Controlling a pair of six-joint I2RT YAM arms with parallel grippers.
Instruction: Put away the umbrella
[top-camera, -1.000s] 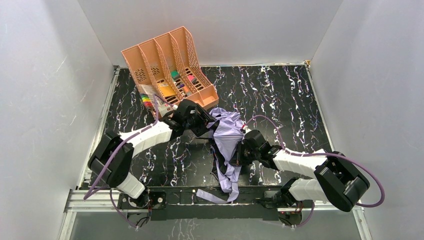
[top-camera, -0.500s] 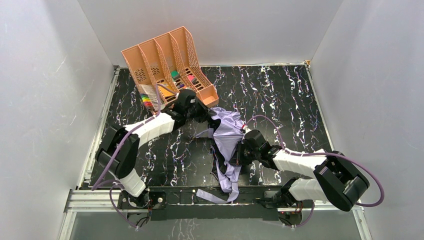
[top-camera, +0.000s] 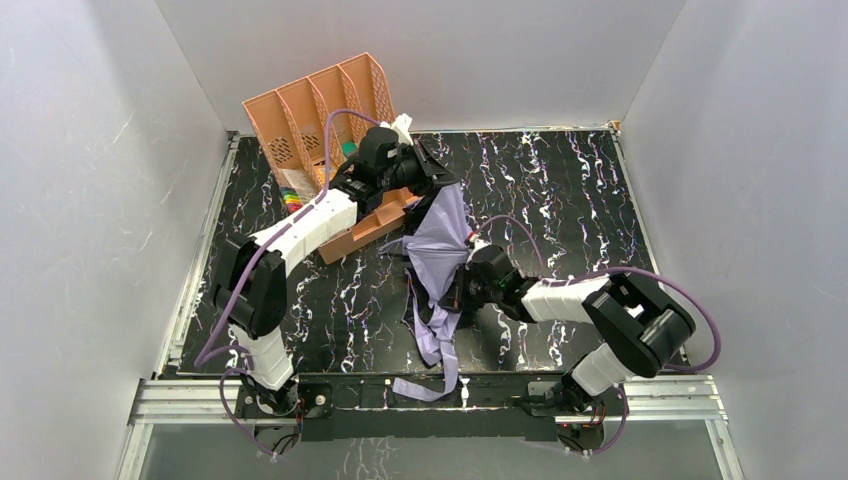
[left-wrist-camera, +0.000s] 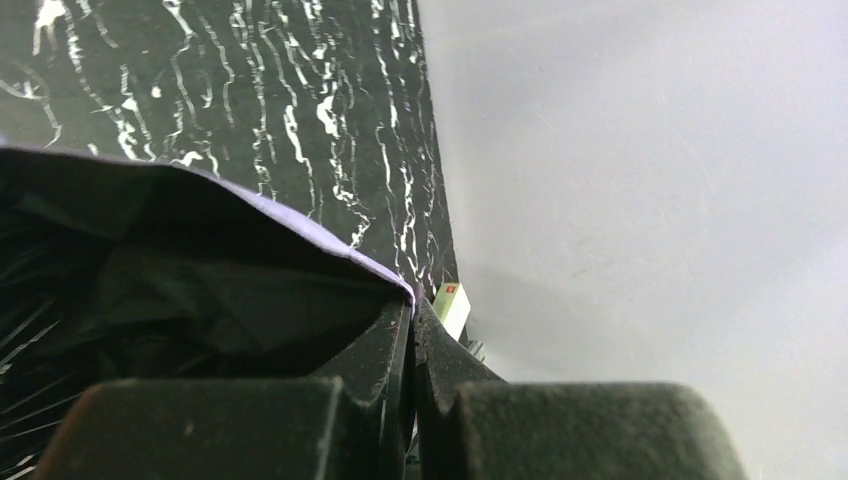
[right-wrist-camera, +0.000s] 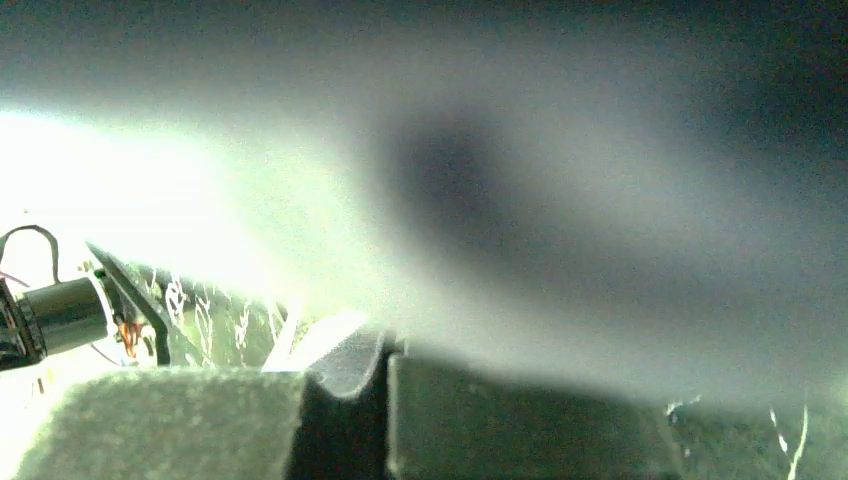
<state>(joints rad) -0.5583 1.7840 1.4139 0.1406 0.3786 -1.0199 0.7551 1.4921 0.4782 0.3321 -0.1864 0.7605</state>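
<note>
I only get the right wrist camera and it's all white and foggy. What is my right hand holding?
Observer: The top camera shows the right gripper shut on the lavender umbrella, low over the table.
Operator: Where's my other arm?
Observer: The left gripper is shut on the fabric's edge, next to the peach file organiser.
Operator: Is anything dangling?
Observer: Yes, the strap trails down to the table's near edge.

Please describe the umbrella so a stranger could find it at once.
On the black marbled table, look at the middle. The umbrella is limp lavender fabric, its strap trailing toward the near edge; the peach organiser beside it is rigid plastic.
</note>
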